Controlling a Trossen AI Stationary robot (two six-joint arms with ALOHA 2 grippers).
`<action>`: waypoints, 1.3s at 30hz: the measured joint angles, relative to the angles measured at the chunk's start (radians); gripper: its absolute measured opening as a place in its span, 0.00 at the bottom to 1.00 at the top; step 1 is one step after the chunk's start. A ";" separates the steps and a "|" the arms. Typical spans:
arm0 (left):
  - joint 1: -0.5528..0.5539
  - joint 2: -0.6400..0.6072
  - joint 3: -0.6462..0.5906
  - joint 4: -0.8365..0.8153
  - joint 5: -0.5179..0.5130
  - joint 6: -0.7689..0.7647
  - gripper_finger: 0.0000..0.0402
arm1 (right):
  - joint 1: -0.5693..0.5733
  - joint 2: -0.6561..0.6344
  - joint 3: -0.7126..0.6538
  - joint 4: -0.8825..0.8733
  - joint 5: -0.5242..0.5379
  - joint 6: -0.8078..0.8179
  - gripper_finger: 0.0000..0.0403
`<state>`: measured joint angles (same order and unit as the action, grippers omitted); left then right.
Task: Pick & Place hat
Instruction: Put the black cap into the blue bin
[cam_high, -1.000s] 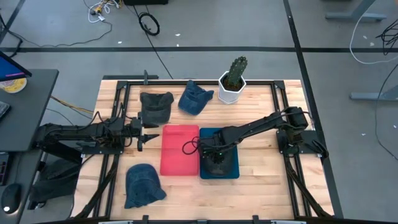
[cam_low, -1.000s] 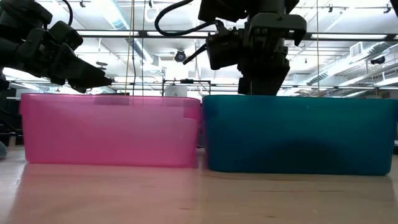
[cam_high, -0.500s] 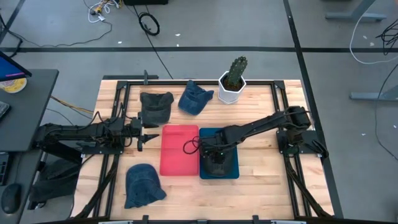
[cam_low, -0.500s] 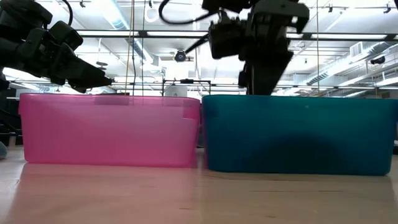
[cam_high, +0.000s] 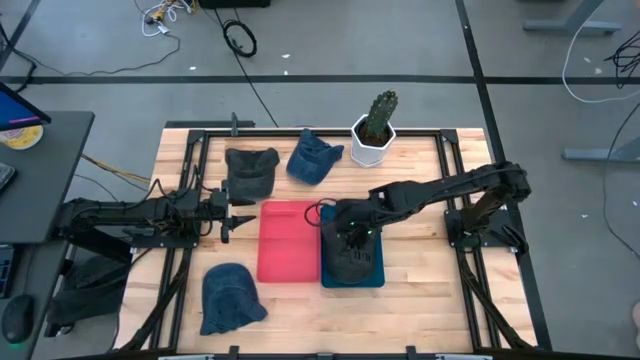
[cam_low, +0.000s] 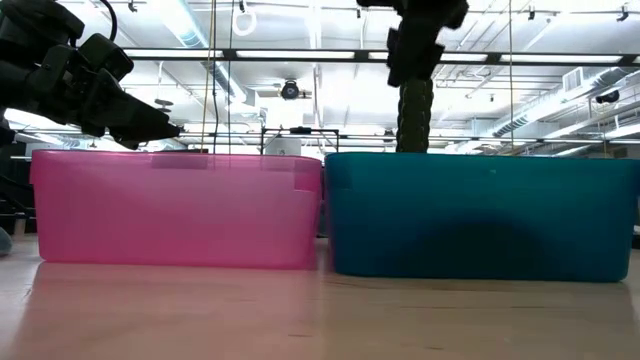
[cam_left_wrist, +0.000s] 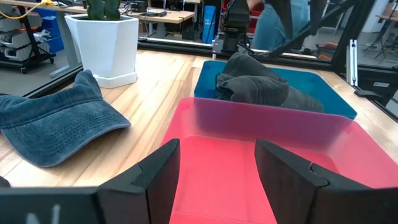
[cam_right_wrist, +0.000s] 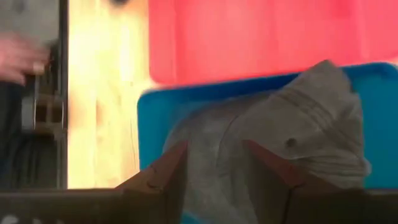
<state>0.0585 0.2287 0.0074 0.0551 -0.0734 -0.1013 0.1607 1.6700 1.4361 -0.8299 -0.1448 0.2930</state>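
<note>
A dark grey hat (cam_high: 350, 262) lies crumpled inside the blue bin (cam_high: 378, 280), resting on its floor; the right wrist view looks down on it (cam_right_wrist: 273, 137), and the left wrist view shows it (cam_left_wrist: 258, 87) over the bin's rim. My right gripper (cam_high: 352, 225) hangs open above this hat (cam_right_wrist: 214, 155), clear of it. My left gripper (cam_high: 240, 213) is open and waits level at the left side of the red bin (cam_high: 290, 245), its fingers (cam_left_wrist: 161, 168) pointing across that bin.
Three more hats lie on the table: a dark grey one (cam_high: 250, 170) and a blue one (cam_high: 315, 158) near the far edge, and a blue denim one (cam_high: 230, 295) near the near-left corner. A cactus in a white pot (cam_high: 375, 135) stands at the far edge.
My right gripper has risen up out of the blue bin and stands well above its rim now. The dark grey hat has stayed lying in the bin.
</note>
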 joint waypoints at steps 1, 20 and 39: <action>0.000 0.000 0.000 0.000 0.000 0.000 0.53 | 0.004 -0.006 0.000 0.012 0.036 0.056 0.37; 0.000 0.000 0.000 -0.006 0.000 0.000 0.53 | 0.243 -0.383 -0.171 0.387 0.311 -0.292 0.37; 0.000 0.000 0.000 -0.006 0.000 0.000 0.53 | 0.187 -1.149 -0.917 0.915 0.258 -0.466 0.37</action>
<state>0.0582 0.2291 0.0071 0.0490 -0.0734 -0.1016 0.3481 0.5213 0.5188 0.0848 0.1133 -0.1734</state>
